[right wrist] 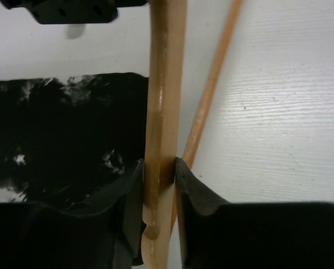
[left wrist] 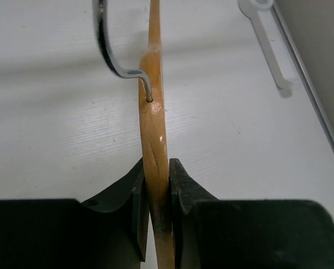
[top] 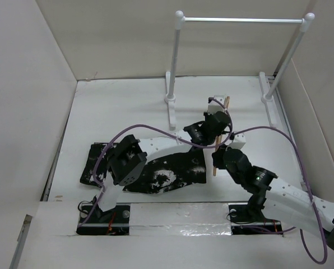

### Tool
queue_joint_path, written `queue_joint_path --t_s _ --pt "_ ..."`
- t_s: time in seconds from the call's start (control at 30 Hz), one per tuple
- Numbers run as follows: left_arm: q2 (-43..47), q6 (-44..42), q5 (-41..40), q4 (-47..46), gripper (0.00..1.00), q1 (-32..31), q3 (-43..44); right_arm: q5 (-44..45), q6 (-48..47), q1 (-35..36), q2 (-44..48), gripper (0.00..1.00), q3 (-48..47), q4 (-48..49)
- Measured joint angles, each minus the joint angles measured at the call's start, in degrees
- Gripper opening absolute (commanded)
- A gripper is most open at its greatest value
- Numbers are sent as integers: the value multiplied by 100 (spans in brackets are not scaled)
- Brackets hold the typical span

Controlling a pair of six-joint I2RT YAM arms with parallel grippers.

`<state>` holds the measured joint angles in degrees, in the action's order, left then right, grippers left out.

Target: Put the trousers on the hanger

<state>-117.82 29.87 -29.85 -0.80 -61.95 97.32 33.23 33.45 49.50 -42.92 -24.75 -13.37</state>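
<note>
Clamping the hanger [left wrist: 153,123], left gripper [left wrist: 154,188] and right gripper [right wrist: 158,176] both have jaws closed on its wood. The trousers [top: 164,176] lie on the table [top: 122,106].

White rack [top: 242,20] w/ silver top bar is standing at far right of table [top: 122,106], its 2 uprights sitting on long white feet running near-far. White walls [top: 32,84] are enclosing table on left, far & right. Shiny strip [top: 178,216] is lying across near edge. Rack foot [left wrist: 266,45] is showing top right in left wrist view.

Bright, even overhead light, soft shadows, blurry close foregrounds.
</note>
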Motion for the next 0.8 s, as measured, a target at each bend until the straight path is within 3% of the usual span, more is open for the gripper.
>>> queue_joint_path --t_s 0.1,0.2,0.27,0.37,0.43,0.47,0.5,0.57,0.6,0.8 --pt "234 15 131 -358 0 -15 -518 -118 109 31 232 60 15 -168" --pt "787 0 264 -634 0 59 -1543 -205 101 50 654 76 7 -256" --pt "1189 131 378 -916 0 87 -2221 -249 107 48 896 82 -92 -514" --pt "1692 315 472 -1329 0 98 -2966 -339 44 50 1222 81 -391 -898" --pt "2015 481 529 -1777 0 37 -3447 -417 -31 50 1440 70 -623 -1067" --pt "2129 579 540 -1963 0 -9 -3622 -483 -76 50 1545 56 -699 -1080" --pt "2208 682 540 -2168 0 -68 -3786 -546 -136 48 1637 24 -750 -1067" --pt "2291 901 562 -2649 0 -168 -4113 -717 -192 39 1676 5 -772 -992" --pt "2297 1036 586 -2870 0 -210 -4273 -802 -221 33 1615 0 -769 -994" --pt "2216 1733 291 -3683 0 -533 -5064 -1329 -302 -245 820 0 -420 -520"
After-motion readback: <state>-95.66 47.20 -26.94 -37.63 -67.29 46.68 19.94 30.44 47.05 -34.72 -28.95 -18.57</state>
